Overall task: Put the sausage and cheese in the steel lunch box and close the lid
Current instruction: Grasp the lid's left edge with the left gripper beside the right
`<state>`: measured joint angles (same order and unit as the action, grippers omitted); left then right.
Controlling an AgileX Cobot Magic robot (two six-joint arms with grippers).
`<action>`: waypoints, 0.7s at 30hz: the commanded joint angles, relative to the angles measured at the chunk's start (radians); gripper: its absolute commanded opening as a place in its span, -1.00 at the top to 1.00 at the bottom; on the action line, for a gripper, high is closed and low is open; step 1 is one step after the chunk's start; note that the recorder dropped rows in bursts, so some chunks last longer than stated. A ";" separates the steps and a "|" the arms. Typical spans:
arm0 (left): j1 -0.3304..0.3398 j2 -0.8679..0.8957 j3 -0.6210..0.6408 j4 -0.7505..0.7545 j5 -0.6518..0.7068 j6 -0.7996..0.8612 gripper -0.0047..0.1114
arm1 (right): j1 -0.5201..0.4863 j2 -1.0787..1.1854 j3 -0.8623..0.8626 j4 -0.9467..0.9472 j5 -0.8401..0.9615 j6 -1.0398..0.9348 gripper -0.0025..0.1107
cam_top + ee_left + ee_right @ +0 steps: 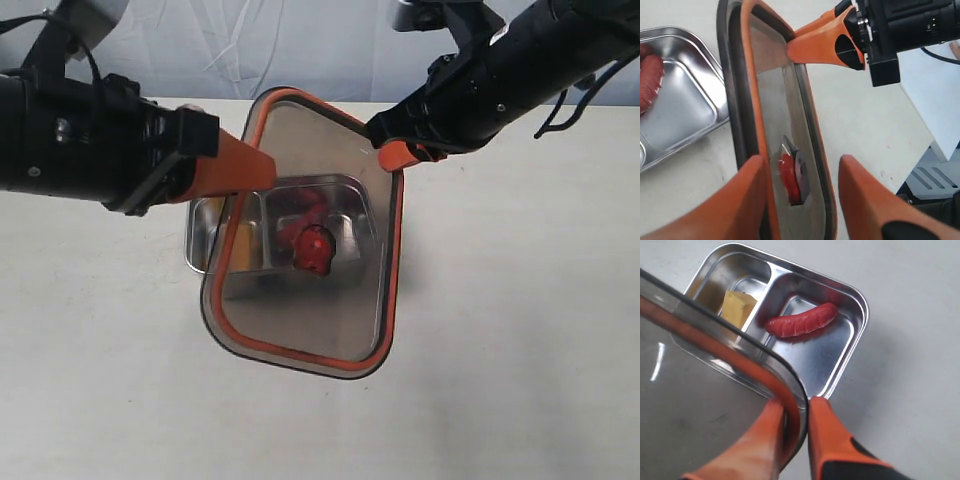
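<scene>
The dark translucent lid with its orange rim seal hangs tilted in the air over the steel lunch box. My right gripper is shut on the lid's far right edge, which the right wrist view shows pinched between the fingers. My left gripper is open, its fingers straddling the lid's left edge near the red valve tab. In the box the red sausage lies in the larger compartment. The yellow cheese sits in the smaller one.
The box stands on a plain white table. The table's edge and some dark equipment beyond it show in the left wrist view. Both arms crowd the space above the box.
</scene>
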<state>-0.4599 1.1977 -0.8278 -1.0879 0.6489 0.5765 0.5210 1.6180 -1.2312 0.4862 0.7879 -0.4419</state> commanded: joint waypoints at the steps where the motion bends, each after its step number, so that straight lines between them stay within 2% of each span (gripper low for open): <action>1: 0.002 0.016 -0.001 0.024 -0.030 0.010 0.14 | 0.002 -0.010 -0.002 -0.007 -0.010 -0.003 0.97; 7: 0.002 0.000 -0.054 0.063 -0.021 0.010 0.14 | 0.002 -0.010 -0.002 -0.050 -0.038 -0.003 0.97; 21: 0.002 0.000 -0.058 0.092 -0.072 0.008 0.14 | 0.002 -0.029 -0.002 -0.030 -0.037 -0.003 0.97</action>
<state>-0.4599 1.2068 -0.8800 -0.9956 0.5969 0.5834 0.5231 1.6130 -1.2312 0.4441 0.7582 -0.4422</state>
